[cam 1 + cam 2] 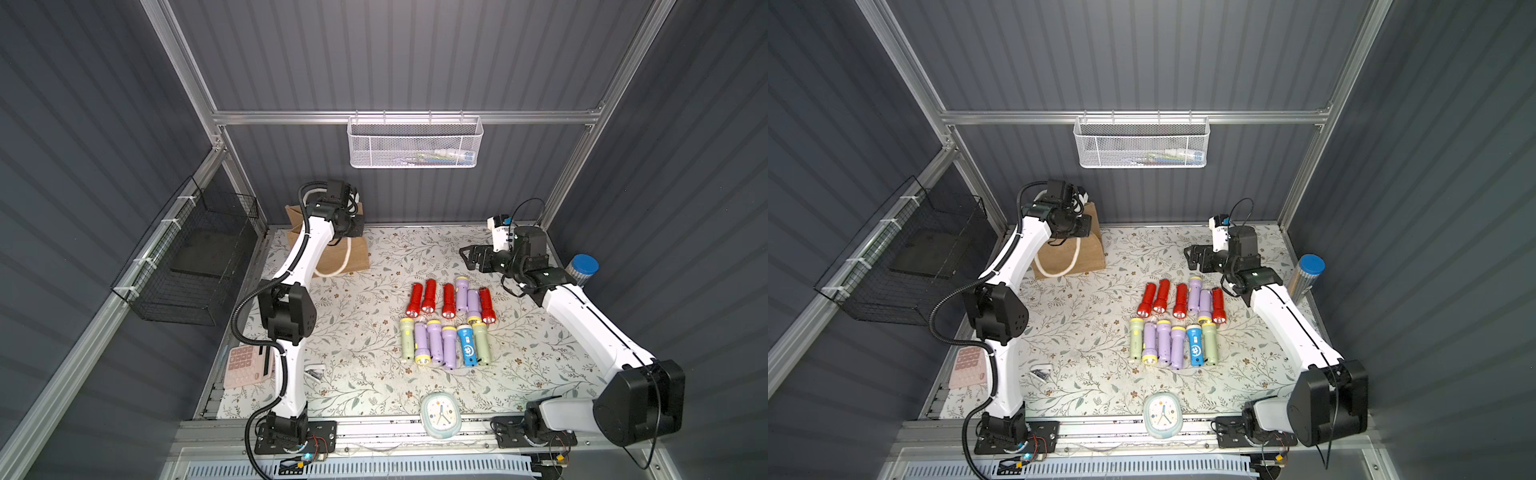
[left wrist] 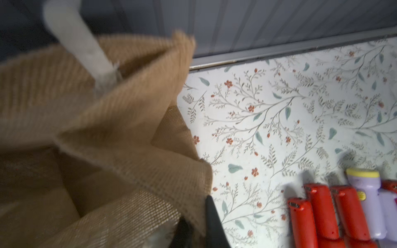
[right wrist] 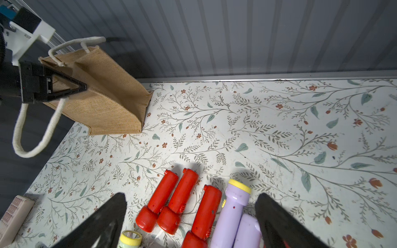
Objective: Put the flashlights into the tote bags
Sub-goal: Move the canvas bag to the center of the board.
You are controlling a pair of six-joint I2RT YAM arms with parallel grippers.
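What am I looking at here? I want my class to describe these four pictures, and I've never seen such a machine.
Two robot arms stand at a flowery table. Two pictures look down from overhead; the other two come from cameras on the wrists. Twelve small flashlights lie in two rows, with a clock and a calculator nearby. The left gripper is pinched shut on the top edge of the tan tote bag. The right gripper hangs open near the flashlights, holding nothing.

Left pincer point(image 2: 196, 212) cropped, perhaps pinching blurred tote bag point(image 2: 111, 133).
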